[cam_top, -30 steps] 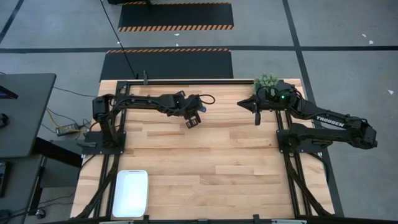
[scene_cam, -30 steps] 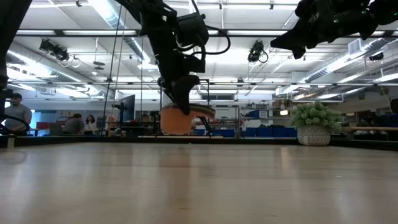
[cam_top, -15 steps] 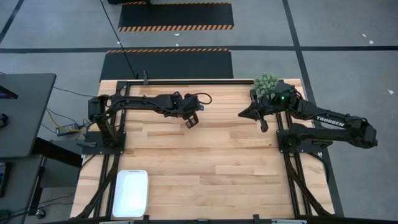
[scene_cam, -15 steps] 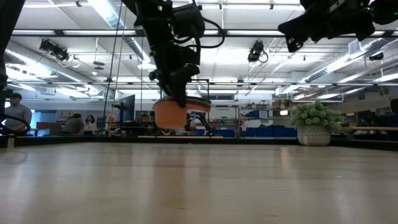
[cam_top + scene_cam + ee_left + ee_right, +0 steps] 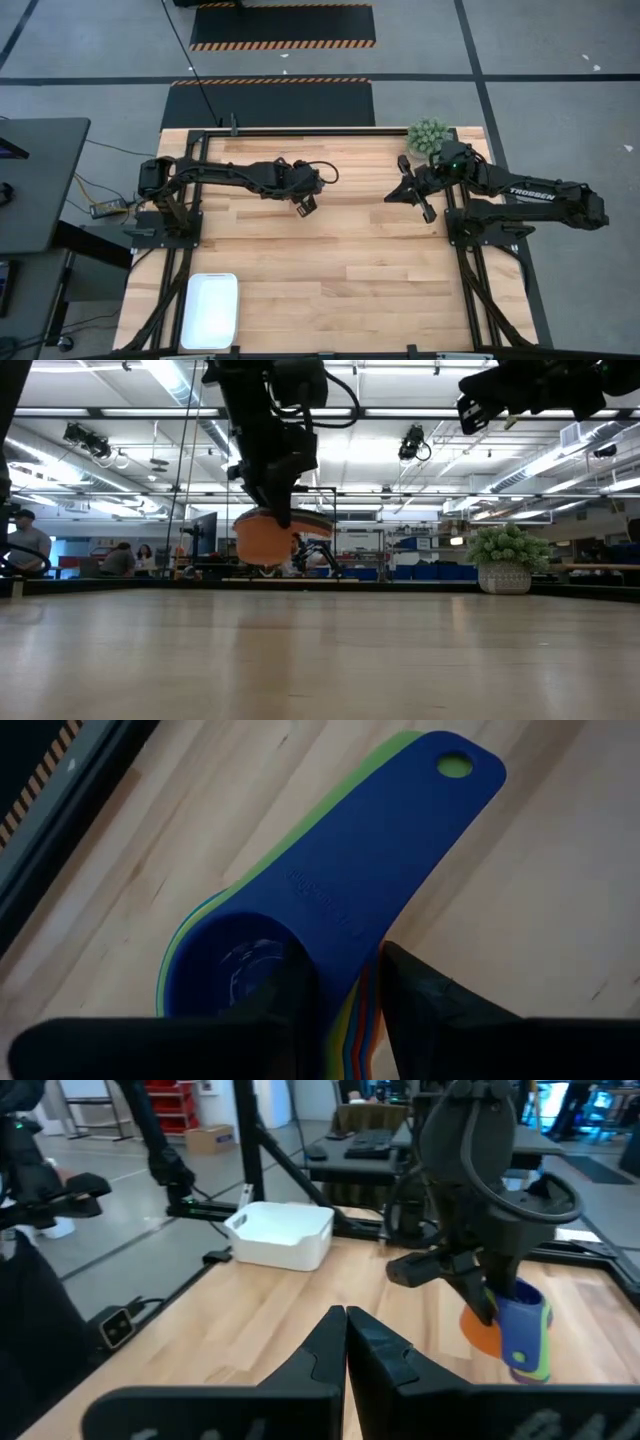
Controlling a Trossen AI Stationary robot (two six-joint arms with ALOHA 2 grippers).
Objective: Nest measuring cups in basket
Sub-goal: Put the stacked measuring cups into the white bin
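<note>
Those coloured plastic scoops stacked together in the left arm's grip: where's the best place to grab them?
Grab them at the flat handles, right where they meet the bowls, coming from the bowl end. The nested plastic measuring cups have handles lying stacked on one another, so one pinch there probably clamps the whole set. The left hand holds them that way.

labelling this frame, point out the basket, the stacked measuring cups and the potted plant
basket [image 5: 210,310], high view, bare floor of the tray
measuring cups [image 5: 360,870], left wrist view, top blue cup's handle
potted plant [image 5: 506,546], low view, its green foliage
</note>
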